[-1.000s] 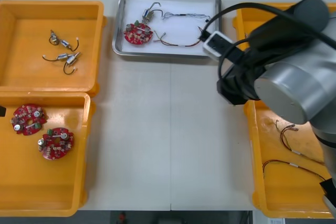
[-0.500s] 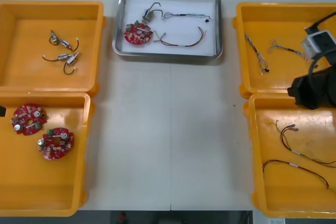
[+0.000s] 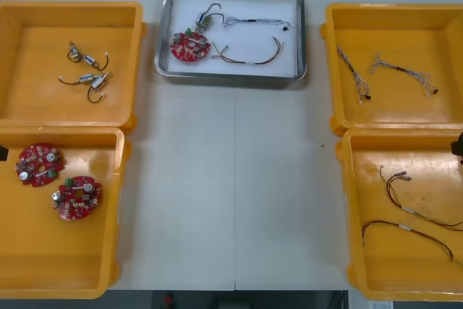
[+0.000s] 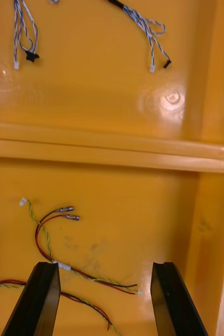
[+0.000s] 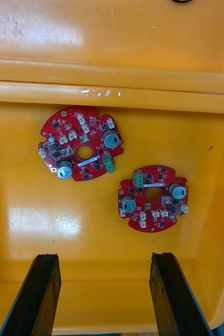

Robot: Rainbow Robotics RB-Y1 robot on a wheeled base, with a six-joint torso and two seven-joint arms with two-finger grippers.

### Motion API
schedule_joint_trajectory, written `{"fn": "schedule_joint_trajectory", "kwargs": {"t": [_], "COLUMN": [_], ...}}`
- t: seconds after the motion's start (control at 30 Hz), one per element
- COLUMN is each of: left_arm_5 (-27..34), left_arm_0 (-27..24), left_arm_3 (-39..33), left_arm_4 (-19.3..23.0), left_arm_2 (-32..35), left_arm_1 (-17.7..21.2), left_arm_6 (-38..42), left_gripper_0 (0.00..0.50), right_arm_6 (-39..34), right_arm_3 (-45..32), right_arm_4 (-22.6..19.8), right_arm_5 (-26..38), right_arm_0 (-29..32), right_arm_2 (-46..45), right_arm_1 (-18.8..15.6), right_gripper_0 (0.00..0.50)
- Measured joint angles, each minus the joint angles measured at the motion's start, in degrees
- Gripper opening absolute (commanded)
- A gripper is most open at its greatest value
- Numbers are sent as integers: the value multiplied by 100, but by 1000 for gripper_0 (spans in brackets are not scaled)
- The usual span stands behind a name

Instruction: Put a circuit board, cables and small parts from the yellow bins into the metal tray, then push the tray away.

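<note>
The metal tray (image 3: pixel 289 34) lies at the table's far middle, white inside. It holds a red circuit board (image 3: pixel 190 45), a small metal part (image 3: pixel 203 21), a blue and white cable (image 3: pixel 253 22) and a red and yellow cable (image 3: pixel 249 56). My right gripper (image 4: pixel 105 266) hangs open over the near right yellow bin (image 4: pixel 143 210), above its red and yellow cables (image 4: pixel 54 231). My left gripper (image 5: pixel 104 257) hangs open over the near left bin (image 5: pixel 33 231), short of two red circuit boards (image 5: pixel 80 143) (image 5: pixel 152 198).
The far left bin (image 3: pixel 43 99) holds several small metal parts (image 3: pixel 88 70). The far right bin (image 3: pixel 394 110) holds two blue and white cables (image 3: pixel 353 72). Two boards (image 3: pixel 40 163) lie in the near left bin. A dark bit of the right arm (image 3: pixel 459 146) shows at the edge.
The right arm has drawn back from beside the tray, moving right and out over the right bins. The tray and its contents have not moved.
</note>
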Motion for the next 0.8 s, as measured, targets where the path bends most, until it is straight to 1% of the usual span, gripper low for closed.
{"fn": "schedule_joint_trajectory", "kwargs": {"t": [0.1, 0.23, 0.5, 0.57, 0.8], "left_arm_5": [0, 0, 0, 0, 0], "left_arm_0": [0, 0, 0, 0, 0], "left_arm_3": [0, 0, 0, 0, 0], "left_arm_4": [0, 0, 0, 0, 0], "left_arm_2": [0, 0, 0, 0, 0], "left_arm_1": [0, 0, 0, 0, 0], "left_arm_6": [0, 0, 0, 0, 0], "left_gripper_0": [500, 500, 500, 500, 500], "right_arm_6": [-237, -696, -1323, -1425, -1434], "right_arm_3": [-15, -56, -86, -89, -92], "right_arm_4": [-95, -332, -1108, -1163, -1165], "right_arm_5": [0, 0, 0, 0, 0], "right_arm_0": [147, 331, 534, 560, 600], "right_arm_2": [-6, -26, -273, -316, -344], "right_arm_1": [1, 7, 18, 20, 20], "right_gripper_0": [500, 500, 500, 500, 500]}}
